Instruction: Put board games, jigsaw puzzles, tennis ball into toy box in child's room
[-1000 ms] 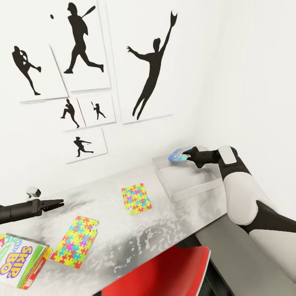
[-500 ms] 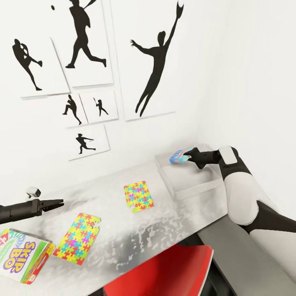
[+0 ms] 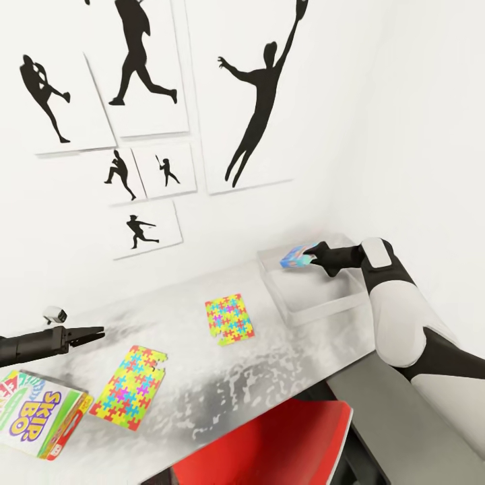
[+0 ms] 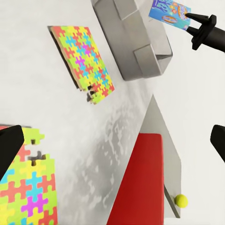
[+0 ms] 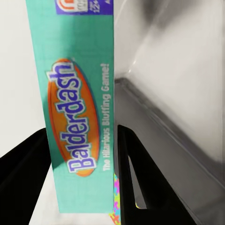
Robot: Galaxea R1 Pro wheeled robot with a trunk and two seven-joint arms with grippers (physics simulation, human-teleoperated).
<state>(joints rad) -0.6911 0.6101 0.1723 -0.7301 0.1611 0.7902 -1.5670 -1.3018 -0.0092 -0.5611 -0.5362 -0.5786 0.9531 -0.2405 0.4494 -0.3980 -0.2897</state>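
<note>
Now the right pincer (image 3: 311,256), clamped on a board game (image 3: 296,256), hangs over the toy box (image 3: 316,303), needing only to release.

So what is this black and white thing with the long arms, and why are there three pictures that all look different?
It's a robot with two arms, and each arm ends in a two-finger gripper. The big picture comes from a camera on its head, looking down at a pale grey table. The other two come from small cameras by each gripper, so they see things up close.

The right gripper is pinching a teal game box that says Balderdash, holding it over the light grey toy box. The left gripper holds nothing; its fingers sit apart above the table.

On the table lie two colourful jigsaw puzzles, one near the middle and one closer to the robot, plus a Skip-Bo game box. A red chair sits under the table. A small tennis ball shows by the chair.
</note>
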